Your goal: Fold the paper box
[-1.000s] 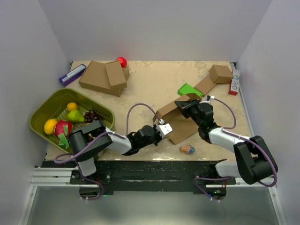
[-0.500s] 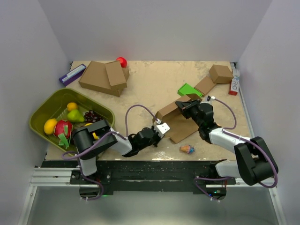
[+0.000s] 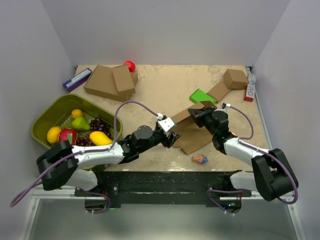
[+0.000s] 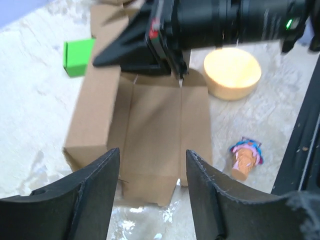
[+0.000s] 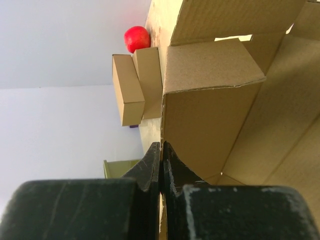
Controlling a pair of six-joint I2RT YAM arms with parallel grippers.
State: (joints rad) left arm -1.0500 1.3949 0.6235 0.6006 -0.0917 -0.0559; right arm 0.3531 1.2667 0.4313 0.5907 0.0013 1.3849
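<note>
The paper box lies partly unfolded in the middle of the table, with one long side wall raised. In the left wrist view it is a flat creased sheet with a folded wall on its left. My right gripper is shut on the top edge of a raised cardboard wall, pinched between the jaws. My left gripper is open and empty, hovering just off the box's near edge; its fingers frame that edge without touching it.
An olive bin of fruit is at the left. Stacked larger boxes and a red ball are at the back left. A green block, a small brown box and an ice-cream toy lie near the paper box.
My left arm has swung its elbow out to the left and stretched, with the wrist lifted; its gripper stays by the box's near-left edge. My right gripper keeps its hold.
</note>
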